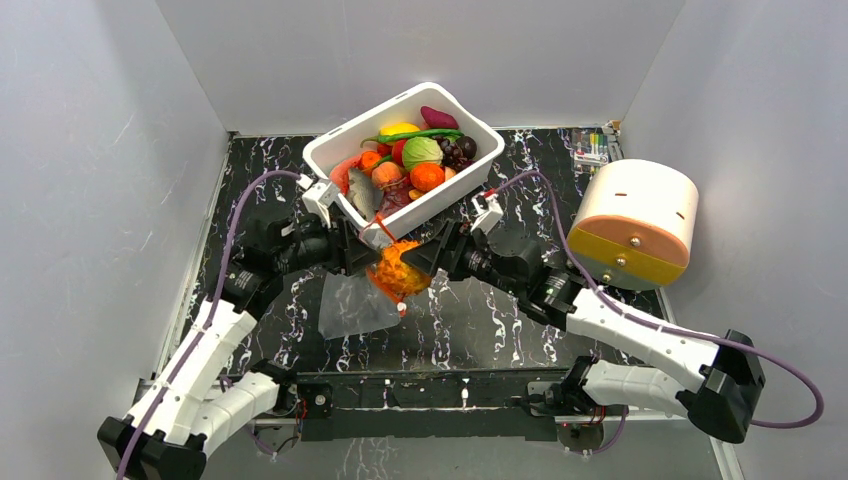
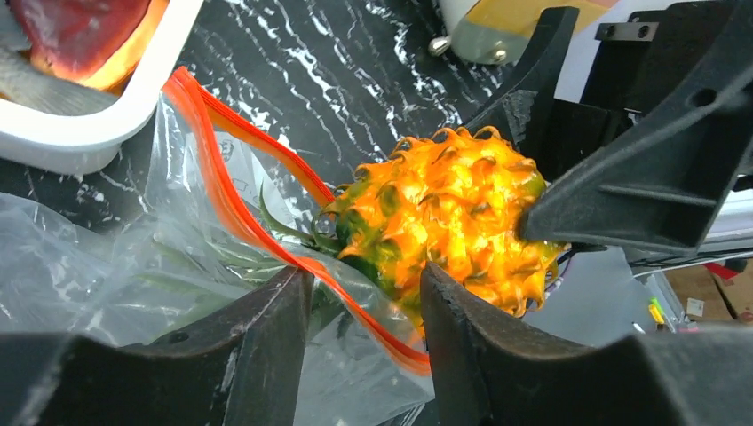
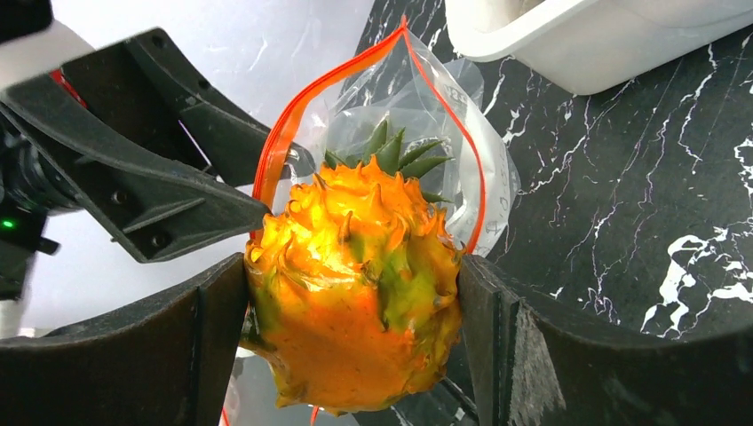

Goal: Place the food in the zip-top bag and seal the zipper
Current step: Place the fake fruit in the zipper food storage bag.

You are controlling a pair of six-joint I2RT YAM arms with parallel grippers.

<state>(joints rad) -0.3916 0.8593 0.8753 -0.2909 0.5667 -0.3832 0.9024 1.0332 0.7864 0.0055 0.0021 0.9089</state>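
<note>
Entry: a spiky orange toy pineapple (image 3: 355, 328) with a green leaf crown is clamped between both fingers of the right gripper (image 3: 351, 266), just in front of the near wall of the white rectangular plastic tub (image 1: 445, 205). Contact is seen on both sides of the fruit.

The leaf crown is pushed into the mouth of the clear, crinkly zip-top bag (image 1: 350, 305). The bag hangs over the black marbled table top (image 1: 480, 320) in front of the tub's near left corner. The orange body is lodged at the mouth, mostly outside it. The red-orange zipper strip (image 2: 209, 160) is parted into a loop around the crown.

The left gripper (image 2: 366, 275) is placed at the bag's mouth edge, in front of the tub, facing the right gripper. Its fingers are seen apart, with strip and film running loose through the gap, so the hold is judged released.

The other toy food (image 1: 415, 155) is heaped inside the tub: a green cabbage, an orange round fruit, purple grapes and a grey fish.
</note>
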